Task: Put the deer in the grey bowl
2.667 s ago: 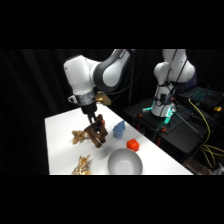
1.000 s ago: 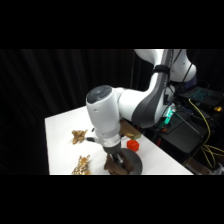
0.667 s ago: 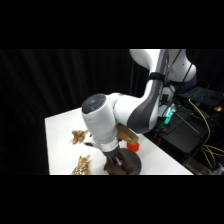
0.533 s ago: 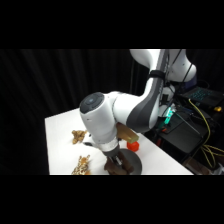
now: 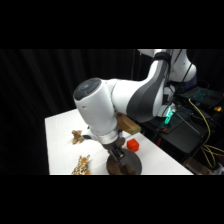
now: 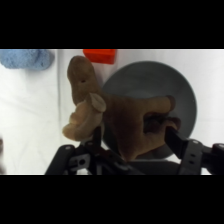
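In the wrist view my gripper (image 6: 135, 141) is open over the dark brown deer (image 6: 125, 125), one finger on each side of its body. The deer's head (image 6: 82, 95) sticks up to the left. It is over the near left part of the grey bowl (image 6: 160, 82), which lies right behind it. From the side, my gripper (image 5: 118, 154) reaches down to the bowl (image 5: 131, 166) at the table's front edge. There the black gripper hides part of the deer.
A red block (image 5: 132, 145) stands just behind the bowl, and a blue soft thing (image 6: 27, 57) lies further left of it. A tan plush animal (image 5: 76, 136) and a yellow spotted toy (image 5: 82, 165) lie left of the bowl. The table's front edge is close.
The arm has swung from the table's middle to the bowl at the front, carrying the deer. Over the last second it has risen slightly over the bowl.
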Motion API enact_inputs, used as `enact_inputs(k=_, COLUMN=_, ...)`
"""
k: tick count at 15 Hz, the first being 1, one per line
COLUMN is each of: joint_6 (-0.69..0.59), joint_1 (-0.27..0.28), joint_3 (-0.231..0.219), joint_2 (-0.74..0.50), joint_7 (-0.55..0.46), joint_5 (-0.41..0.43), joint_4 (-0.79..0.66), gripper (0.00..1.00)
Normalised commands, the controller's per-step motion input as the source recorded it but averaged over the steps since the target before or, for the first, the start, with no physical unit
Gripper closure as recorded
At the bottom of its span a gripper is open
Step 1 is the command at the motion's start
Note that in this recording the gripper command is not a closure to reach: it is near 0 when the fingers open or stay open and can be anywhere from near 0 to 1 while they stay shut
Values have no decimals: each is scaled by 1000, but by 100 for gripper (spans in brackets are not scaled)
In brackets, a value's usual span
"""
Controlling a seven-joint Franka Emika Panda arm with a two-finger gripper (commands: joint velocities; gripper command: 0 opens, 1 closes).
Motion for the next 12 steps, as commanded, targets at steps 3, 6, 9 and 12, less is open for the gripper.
enact_inputs(k=3, joint_6=-190, joint_1=-89, joint_3=-4, joint_2=-475, joint_7=-148, joint_5=115, joint_4=-153, gripper=0)
enact_inputs(k=6, joint_6=-133, joint_1=-118, joint_3=-36, joint_2=-608, joint_7=-159, joint_5=102, joint_4=-251, gripper=0)
enact_inputs(k=9, joint_6=-116, joint_1=-101, joint_3=-70, joint_2=-489, joint_7=-117, joint_5=18, joint_4=-179, gripper=0)
enact_inputs(k=12, joint_6=-37, joint_1=-73, joint_3=-44, joint_2=-200, joint_7=-89, joint_5=3, joint_4=-49, gripper=0)
